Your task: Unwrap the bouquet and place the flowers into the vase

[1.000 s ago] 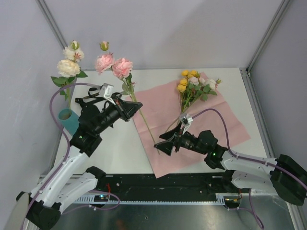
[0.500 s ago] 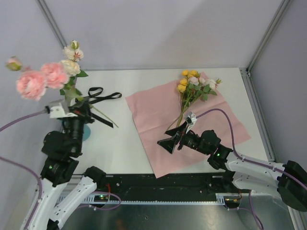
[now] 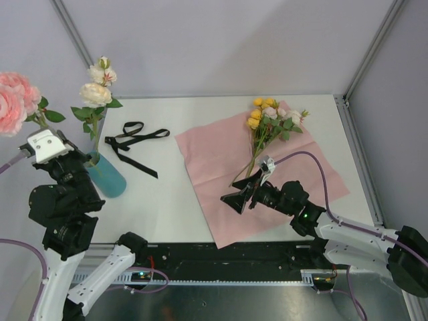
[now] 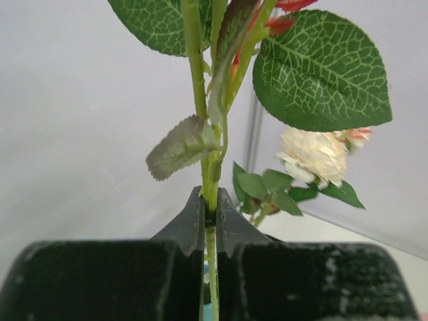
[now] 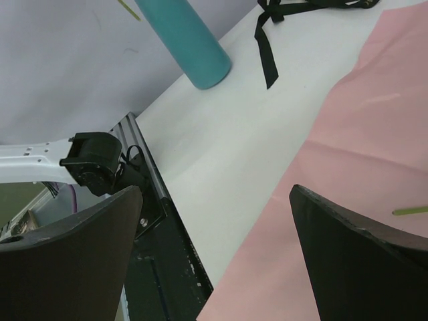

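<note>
White arms [image 3: 348, 231] with black joints, purple cables [image 3: 301, 153] and broad black fingers [image 5: 67, 261].

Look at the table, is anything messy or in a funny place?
A bit messy, nothing broken. The black ribbon lies loose beside the vase. The pink paper is spread open with a yellow bunch lying flat on it, not standing in the vase. The left claw holds pink roses up in the air.

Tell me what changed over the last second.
The left gripper, shut on the pink roses, swung them from mid-table leftward to above the vase, uncovering the ribbon. The right gripper stayed open over the paper. The yellow flowers and cream roses did not move.
</note>
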{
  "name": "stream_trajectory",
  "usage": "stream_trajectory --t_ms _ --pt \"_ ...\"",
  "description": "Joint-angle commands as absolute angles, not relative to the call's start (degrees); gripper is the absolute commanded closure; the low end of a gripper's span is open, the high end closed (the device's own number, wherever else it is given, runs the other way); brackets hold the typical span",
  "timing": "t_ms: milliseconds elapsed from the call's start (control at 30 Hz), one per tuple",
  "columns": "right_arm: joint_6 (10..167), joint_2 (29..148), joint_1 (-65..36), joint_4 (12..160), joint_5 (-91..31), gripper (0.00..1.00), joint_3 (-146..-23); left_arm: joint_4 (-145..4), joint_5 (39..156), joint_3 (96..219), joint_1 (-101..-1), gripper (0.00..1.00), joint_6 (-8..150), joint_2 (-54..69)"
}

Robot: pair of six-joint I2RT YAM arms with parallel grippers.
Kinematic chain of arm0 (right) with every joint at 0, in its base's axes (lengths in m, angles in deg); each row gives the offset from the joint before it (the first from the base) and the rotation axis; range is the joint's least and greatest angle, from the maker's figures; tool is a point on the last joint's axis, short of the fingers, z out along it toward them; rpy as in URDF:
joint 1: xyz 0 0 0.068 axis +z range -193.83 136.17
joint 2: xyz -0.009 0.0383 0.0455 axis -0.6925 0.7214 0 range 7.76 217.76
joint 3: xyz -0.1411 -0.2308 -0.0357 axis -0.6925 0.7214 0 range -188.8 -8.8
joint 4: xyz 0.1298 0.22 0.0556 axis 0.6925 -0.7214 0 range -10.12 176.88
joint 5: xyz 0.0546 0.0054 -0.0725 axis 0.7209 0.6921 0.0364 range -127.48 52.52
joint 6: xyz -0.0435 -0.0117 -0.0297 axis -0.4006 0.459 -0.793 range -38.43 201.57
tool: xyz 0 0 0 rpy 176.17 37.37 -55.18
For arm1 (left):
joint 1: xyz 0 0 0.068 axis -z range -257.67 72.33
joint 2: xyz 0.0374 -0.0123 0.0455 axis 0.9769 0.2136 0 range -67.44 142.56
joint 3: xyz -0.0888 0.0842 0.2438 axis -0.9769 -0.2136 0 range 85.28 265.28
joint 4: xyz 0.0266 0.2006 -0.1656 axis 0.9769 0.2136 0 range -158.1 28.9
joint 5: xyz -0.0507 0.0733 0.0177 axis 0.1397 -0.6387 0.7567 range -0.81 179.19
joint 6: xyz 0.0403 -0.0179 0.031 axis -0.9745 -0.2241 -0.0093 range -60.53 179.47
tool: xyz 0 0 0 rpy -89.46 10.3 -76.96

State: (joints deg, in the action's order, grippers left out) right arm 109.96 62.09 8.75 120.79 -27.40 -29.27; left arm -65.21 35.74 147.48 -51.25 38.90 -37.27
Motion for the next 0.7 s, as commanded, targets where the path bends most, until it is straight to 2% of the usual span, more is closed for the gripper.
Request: stream_trajectory --t_ms 0,433,667 --pt "109.2 60.0 7.8 121.8 -26.5 0.01 -28.5 -72.2 35.2 152.1 -54.4 1.0 31.2 -34.5" --pt "109.3 57.2 6.8 121.5 -25.5 0.01 -27.5 -73.2 45.5 153.1 -67.2 1.0 40.4 -25.9" --pt "109.4 56.3 6.5 121.0 -26.1 0.01 -27.1 -72.2 47.9 149.1 -72.7 1.0 49.4 -23.9"
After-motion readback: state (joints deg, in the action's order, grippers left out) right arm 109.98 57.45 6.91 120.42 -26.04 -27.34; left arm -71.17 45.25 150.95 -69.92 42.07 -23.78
